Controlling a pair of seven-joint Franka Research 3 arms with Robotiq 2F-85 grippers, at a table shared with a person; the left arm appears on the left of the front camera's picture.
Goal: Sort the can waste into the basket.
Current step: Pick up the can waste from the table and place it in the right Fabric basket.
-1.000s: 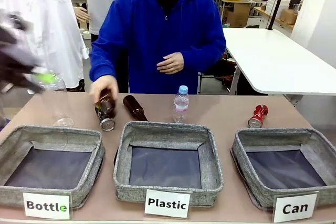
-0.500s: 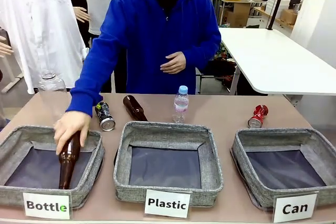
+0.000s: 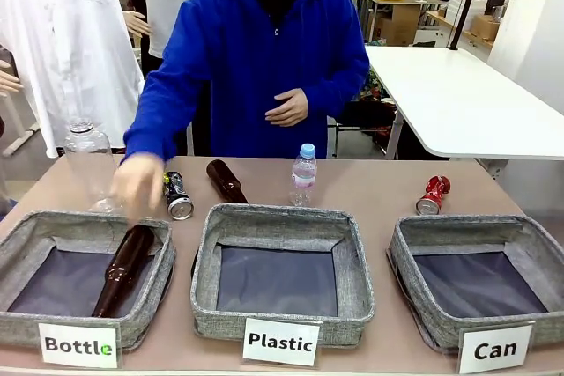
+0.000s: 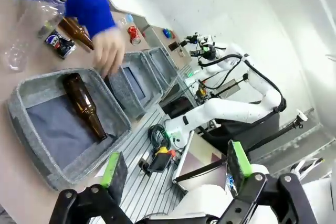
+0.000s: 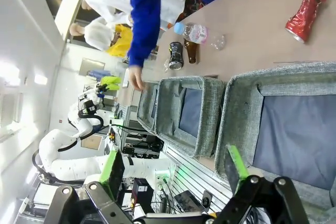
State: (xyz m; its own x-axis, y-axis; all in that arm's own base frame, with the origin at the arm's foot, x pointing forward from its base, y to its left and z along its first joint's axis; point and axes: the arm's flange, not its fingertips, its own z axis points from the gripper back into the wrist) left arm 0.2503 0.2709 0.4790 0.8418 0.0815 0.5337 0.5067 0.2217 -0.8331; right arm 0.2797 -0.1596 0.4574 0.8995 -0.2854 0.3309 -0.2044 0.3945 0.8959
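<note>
Both grippers hang open and empty, apart from the cans.
Left gripper point(image 4: 176, 163) holds its green pads spread with nothing between them, and right gripper point(image 5: 173, 163) is spread the same way. The black can point(image 3: 177, 195) lies on its side on the table behind the gap between the "Bottle" basket point(image 3: 53, 222) and the "Plastic" basket point(image 3: 282, 213). The person's hand point(image 3: 138, 184), blurred, is just beside it. The crushed red can point(image 3: 433, 195) lies on the table just behind the far left corner of the "Can" basket point(image 3: 476, 228), whose dark lining is bare. One brown bottle point(image 3: 125, 268) lies slanted in the "Bottle" basket. A second brown bottle point(image 3: 226, 180) and a small plastic bottle point(image 3: 303, 173) are behind the "Plastic" basket.
</note>
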